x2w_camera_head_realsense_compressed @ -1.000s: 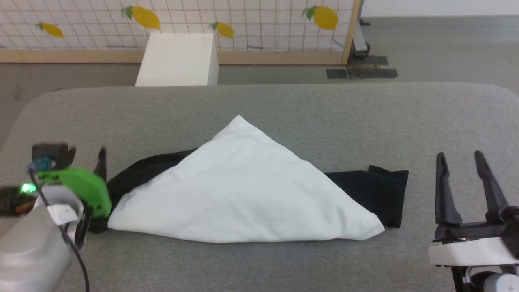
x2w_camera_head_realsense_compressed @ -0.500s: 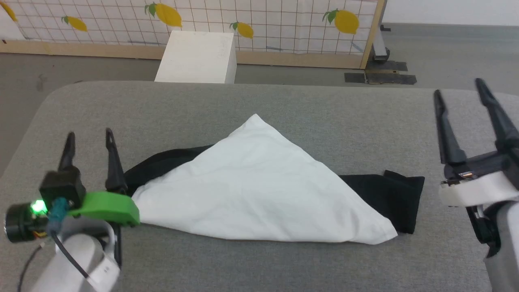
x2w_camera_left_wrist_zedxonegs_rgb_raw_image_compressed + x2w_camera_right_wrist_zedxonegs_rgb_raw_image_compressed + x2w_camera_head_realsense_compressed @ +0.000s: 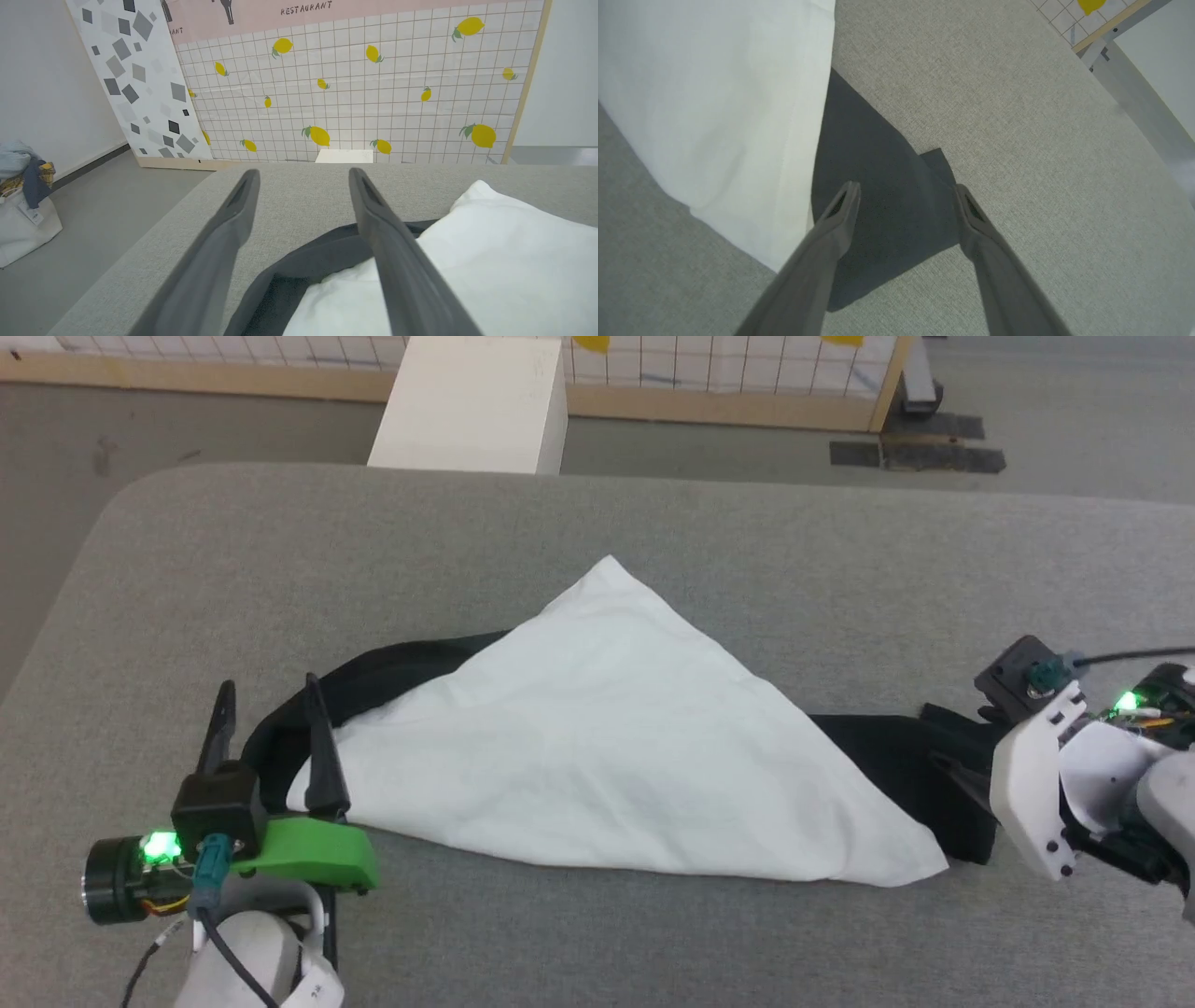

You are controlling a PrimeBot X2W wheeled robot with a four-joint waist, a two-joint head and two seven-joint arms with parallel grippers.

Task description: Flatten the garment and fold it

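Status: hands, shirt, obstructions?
Left hand open, at black left sleeve. Right hand open, over right sleeve. Garment bunched into triangle, not flattened. Nothing in the way.

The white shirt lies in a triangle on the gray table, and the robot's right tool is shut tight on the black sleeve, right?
Not quite. The right tool is open, not shut: the right wrist view shows its two fingers spread apart over the black sleeve. The white shirt does lie in a triangle on the gray table.
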